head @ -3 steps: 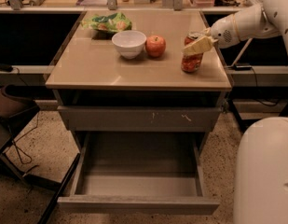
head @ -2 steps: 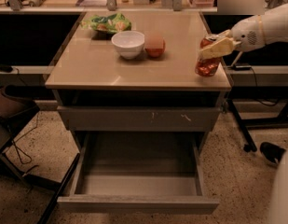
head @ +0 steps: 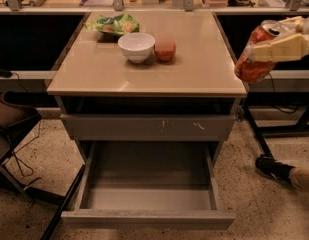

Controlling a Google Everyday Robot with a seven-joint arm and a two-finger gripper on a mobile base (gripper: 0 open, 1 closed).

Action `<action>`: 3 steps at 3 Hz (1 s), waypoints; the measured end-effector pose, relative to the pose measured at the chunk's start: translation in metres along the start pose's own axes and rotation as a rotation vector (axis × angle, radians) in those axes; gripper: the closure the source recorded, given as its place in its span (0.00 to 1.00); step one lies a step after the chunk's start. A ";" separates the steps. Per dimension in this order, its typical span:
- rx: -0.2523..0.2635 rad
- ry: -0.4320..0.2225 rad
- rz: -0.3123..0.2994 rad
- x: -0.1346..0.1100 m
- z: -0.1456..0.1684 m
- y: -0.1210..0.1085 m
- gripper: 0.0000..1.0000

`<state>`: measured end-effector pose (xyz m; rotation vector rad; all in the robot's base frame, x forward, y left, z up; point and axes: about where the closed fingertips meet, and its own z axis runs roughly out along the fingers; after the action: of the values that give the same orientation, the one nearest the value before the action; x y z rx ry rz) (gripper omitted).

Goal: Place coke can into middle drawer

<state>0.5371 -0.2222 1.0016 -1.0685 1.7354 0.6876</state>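
Observation:
My gripper (head: 261,43) is at the right edge of the view, shut on the coke can (head: 254,64). The can is orange-red with a silver top and hangs tilted in the air just past the table's right edge, well above the table top. Pale fingers (head: 281,48) cross its upper side. The middle drawer (head: 149,198) is pulled out wide below the table, low in the view, with a plain front panel and a bare grey inside. It lies down and to the left of the can.
On the table top (head: 94,74) stand a white bowl (head: 136,46), a red apple (head: 165,49) and a green chip bag (head: 113,23). A shut drawer front with white scuffs (head: 149,127) sits above the open drawer. A chair (head: 9,124) is at left, a shoe (head: 274,168) at right.
The gripper has carried the coke can to the right, off the table top and past its right edge, and the can is now tilted. The drawer stays open.

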 end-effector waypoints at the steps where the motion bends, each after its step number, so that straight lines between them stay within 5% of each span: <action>1: -0.009 -0.004 -0.015 0.017 0.000 0.021 1.00; 2: 0.009 -0.048 -0.016 0.018 0.010 0.022 1.00; 3: 0.080 -0.125 -0.068 0.021 0.027 0.034 1.00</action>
<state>0.5152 -0.1920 0.9710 -1.0039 1.5996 0.6237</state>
